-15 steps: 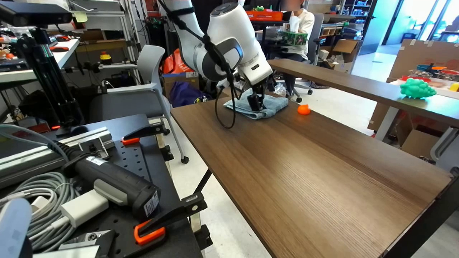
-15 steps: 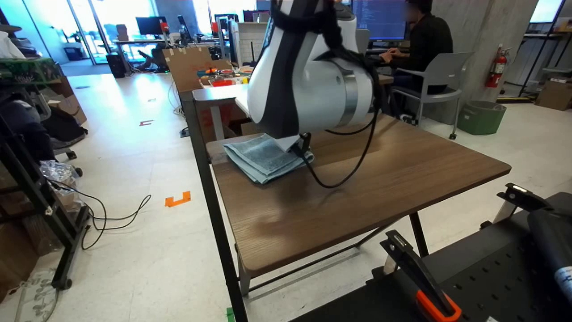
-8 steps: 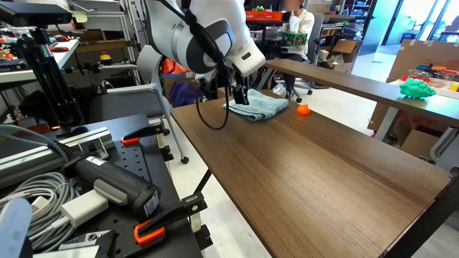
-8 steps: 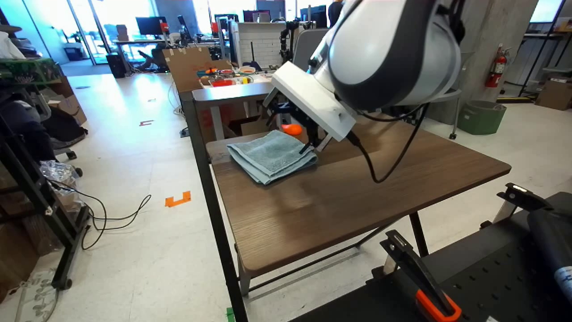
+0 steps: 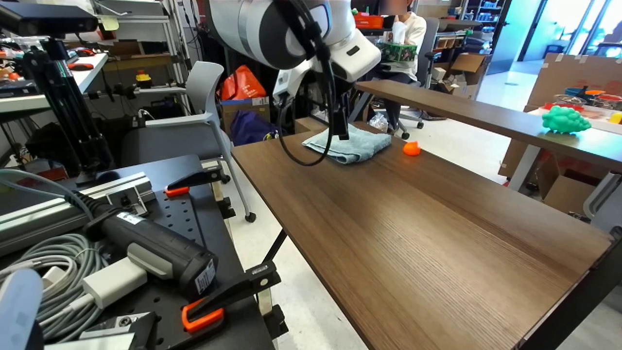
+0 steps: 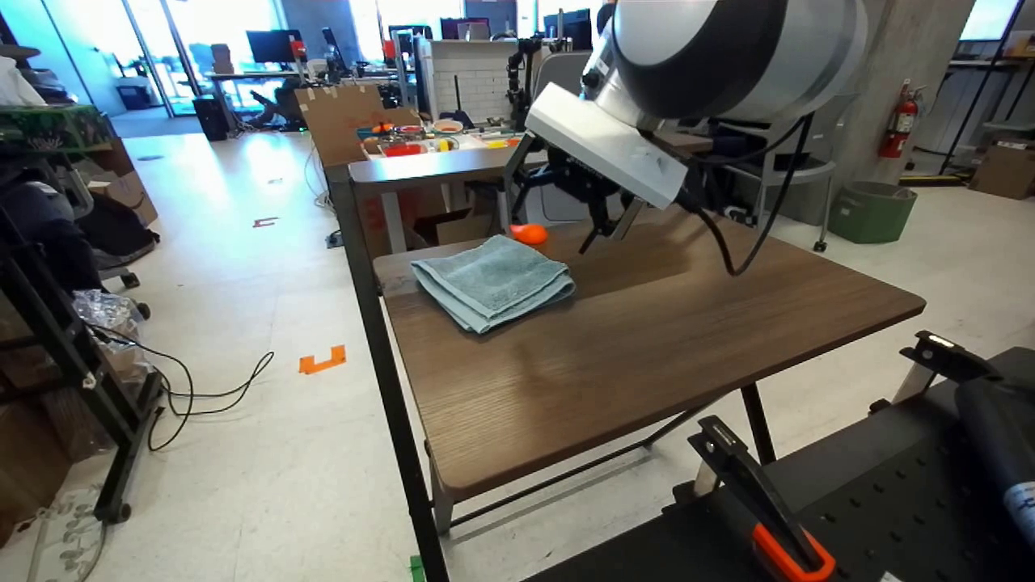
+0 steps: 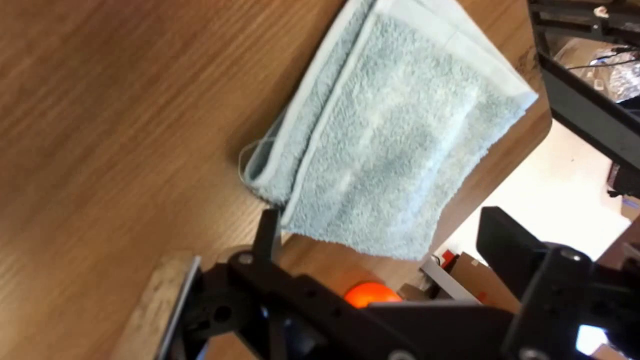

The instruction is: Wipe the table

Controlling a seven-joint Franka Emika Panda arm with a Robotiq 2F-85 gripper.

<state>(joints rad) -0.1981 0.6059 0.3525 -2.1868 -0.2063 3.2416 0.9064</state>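
The table [image 5: 413, 233] has a dark brown wood-grain top. A folded blue-grey cloth [image 6: 493, 279] lies flat near one end of it, seen in both exterior views. In the wrist view the cloth [image 7: 395, 135] fills the upper middle, with one folded edge slightly raised at its left. My gripper [image 7: 381, 214] hangs above the tabletop beside the cloth, its fingers wide apart and nothing between them. An exterior view shows the gripper [image 6: 550, 230] tilted and off the surface, apart from the cloth.
A small orange object [image 5: 411, 148] sits on the tabletop close to the cloth. The arm's black cable [image 6: 748, 242] loops down over the table. A black bench [image 5: 170, 214] with clamps stands alongside. Behind is another brown table [image 5: 461, 114] bearing a green toy [image 5: 566, 119].
A second ago the gripper was down at the cloth. It has since lifted and swung away from it, tilting. The cloth stays in nearly the same place.
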